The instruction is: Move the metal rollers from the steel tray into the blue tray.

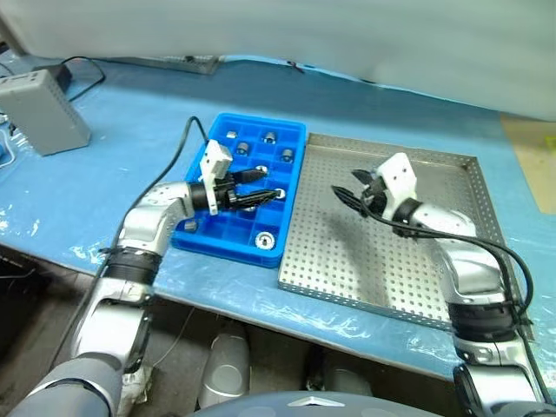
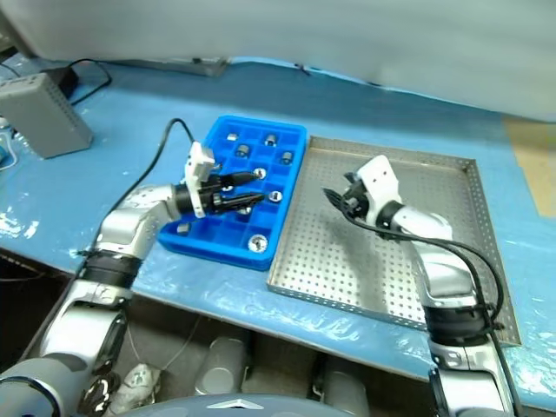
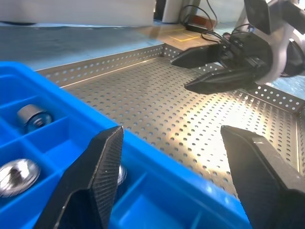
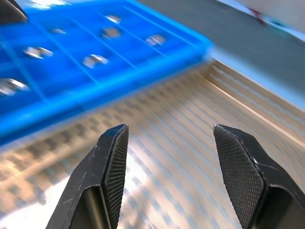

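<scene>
The blue tray [image 1: 228,228] lies to the left of the steel tray [image 1: 408,261], their sides touching. Several metal rollers [image 1: 265,237] sit in the blue tray's compartments, and two show close up [image 3: 33,117]. I see no rollers on the steel tray's perforated floor [image 4: 190,143]. My left gripper [image 1: 269,185] hangs over the middle of the blue tray, pointing toward the steel tray, open with nothing between its fingers [image 3: 102,167]. My right gripper [image 1: 345,195] hovers over the left part of the steel tray, pointing at the blue tray [image 4: 95,71], open and empty.
A grey box [image 1: 43,111] with a black cable [image 1: 82,62] stands at the table's far left. The blue-covered table [image 1: 130,156] has its front edge just below both trays. A tan patch [image 1: 534,161] lies at the far right.
</scene>
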Action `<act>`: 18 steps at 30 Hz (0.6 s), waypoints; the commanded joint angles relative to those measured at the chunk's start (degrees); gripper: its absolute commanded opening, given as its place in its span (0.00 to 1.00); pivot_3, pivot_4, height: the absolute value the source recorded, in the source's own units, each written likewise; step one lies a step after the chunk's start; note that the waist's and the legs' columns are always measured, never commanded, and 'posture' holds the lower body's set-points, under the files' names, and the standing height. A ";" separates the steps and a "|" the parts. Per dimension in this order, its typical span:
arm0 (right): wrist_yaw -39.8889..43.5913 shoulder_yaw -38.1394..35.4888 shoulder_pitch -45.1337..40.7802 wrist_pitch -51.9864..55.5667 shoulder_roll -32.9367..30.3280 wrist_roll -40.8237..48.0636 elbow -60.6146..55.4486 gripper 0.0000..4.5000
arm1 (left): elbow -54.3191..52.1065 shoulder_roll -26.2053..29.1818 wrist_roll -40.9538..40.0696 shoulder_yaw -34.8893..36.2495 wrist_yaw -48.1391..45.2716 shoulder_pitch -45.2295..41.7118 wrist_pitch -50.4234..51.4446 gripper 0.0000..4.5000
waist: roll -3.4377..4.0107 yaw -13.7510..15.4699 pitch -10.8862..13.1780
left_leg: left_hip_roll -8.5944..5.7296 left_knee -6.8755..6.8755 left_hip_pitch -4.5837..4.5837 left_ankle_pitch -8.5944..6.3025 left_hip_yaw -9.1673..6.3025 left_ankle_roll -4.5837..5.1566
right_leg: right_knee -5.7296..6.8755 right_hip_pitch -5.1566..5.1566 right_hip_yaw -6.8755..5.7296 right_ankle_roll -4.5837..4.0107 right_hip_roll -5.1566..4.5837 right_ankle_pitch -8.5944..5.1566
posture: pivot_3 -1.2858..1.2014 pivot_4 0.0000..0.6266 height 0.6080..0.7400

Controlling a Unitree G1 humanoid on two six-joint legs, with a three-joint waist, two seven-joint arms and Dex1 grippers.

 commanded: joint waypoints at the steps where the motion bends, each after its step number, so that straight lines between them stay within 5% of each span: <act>1: -4.77 -5.08 3.21 1.19 -0.18 -0.37 -6.27 0.65 | 5.26 -2.36 2.14 -0.84 -2.01 -3.20 -4.94 0.77 | 0.00 -1.51 0.00 | -0.01 0.02 -0.03 -0.02 0.00 0.03 | -0.03 0.00 0.00 0.11 0.00 0.12 | 0.52 0.24 1.00; 8: -8.29 -6.79 7.92 3.80 0.40 0.41 -11.76 0.65 | 10.76 -5.12 3.82 -0.49 -4.85 -5.80 -7.74 0.77 | 0.00 -6.01 0.00 | -0.08 0.03 -0.05 -0.08 -0.02 0.13 | -0.12 0.00 -0.03 0.46 0.00 -0.01 | 0.51 0.24 1.00; 18: -7.66 -5.01 4.95 4.85 -0.57 0.34 -10.29 0.65 | 9.98 -3.86 4.20 1.75 -4.39 -3.88 -8.27 0.77 | 0.01 -6.07 0.00 | -0.11 0.07 0.00 -0.15 -0.01 0.29 | -0.12 0.10 -0.09 -0.01 -0.08 0.04 | 0.53 0.24 1.00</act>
